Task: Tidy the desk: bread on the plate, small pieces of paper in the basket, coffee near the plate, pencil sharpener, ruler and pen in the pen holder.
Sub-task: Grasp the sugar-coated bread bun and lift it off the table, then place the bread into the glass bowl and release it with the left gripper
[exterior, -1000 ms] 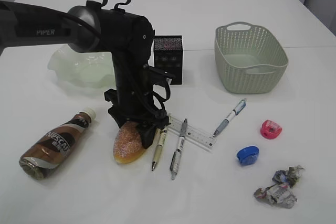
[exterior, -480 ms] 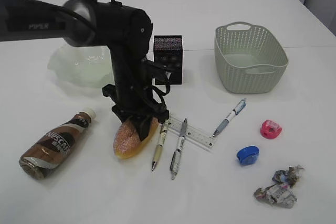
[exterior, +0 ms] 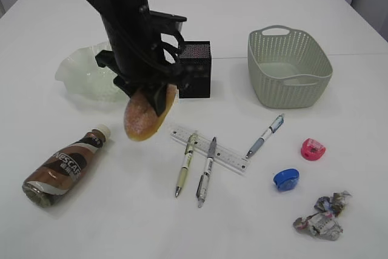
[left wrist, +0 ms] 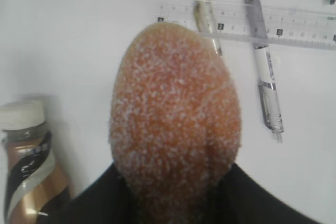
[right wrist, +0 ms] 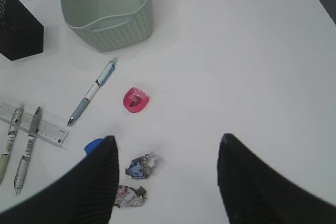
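My left gripper (exterior: 150, 93) is shut on the sugar-coated bread (exterior: 144, 118) and holds it in the air, between the pale green glass plate (exterior: 82, 76) and the black mesh pen holder (exterior: 195, 68). In the left wrist view the bread (left wrist: 176, 114) fills the middle. The coffee bottle (exterior: 62, 166) lies on its side at the front left. A clear ruler (exterior: 227, 156) lies under two pens (exterior: 185, 166); a third pen (exterior: 265, 135) lies to their right. My right gripper (right wrist: 168, 140) is open above two crumpled papers (right wrist: 140, 165).
The green basket (exterior: 315, 68) stands at the back right. A pink sharpener (exterior: 313, 149) and a blue sharpener (exterior: 285, 179) lie at the right, behind the papers (exterior: 324, 216). The right arm does not show in the exterior view.
My left gripper has lifted the bread off the table and raised it almost straight up. Nothing else has moved.
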### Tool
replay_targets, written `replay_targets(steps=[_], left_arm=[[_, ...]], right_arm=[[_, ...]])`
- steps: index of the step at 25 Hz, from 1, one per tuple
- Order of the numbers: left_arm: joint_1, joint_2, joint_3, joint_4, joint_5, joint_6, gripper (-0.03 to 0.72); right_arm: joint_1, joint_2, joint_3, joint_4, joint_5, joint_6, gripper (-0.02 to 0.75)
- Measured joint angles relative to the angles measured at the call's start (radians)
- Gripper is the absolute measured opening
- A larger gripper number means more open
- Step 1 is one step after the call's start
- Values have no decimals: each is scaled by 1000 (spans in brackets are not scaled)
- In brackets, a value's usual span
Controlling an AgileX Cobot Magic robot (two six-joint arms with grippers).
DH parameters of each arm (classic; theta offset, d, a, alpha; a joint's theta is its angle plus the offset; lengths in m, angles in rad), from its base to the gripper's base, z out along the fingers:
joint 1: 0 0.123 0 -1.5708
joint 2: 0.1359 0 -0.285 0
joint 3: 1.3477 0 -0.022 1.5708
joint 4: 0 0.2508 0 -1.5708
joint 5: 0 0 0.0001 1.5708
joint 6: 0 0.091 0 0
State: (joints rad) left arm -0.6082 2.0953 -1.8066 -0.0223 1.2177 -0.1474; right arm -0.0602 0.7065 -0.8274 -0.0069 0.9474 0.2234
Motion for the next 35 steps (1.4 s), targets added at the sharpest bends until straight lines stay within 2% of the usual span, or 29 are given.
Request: replay_targets(steps=[6,12,28,35], left_arm=[[39,-79,0,81,4,-25,227],[80,-119,0,100,7,-31,227],[112,-164,0,177,14,-59,227],[182,-164,0,185,-122,-102,227]], right_arm=[[0,0,0,-2,11,0,469],[0,0,0,-30,62,0,468],[0,0,0,-36,88,0,469],[0,0,0,-31,100,2,468]])
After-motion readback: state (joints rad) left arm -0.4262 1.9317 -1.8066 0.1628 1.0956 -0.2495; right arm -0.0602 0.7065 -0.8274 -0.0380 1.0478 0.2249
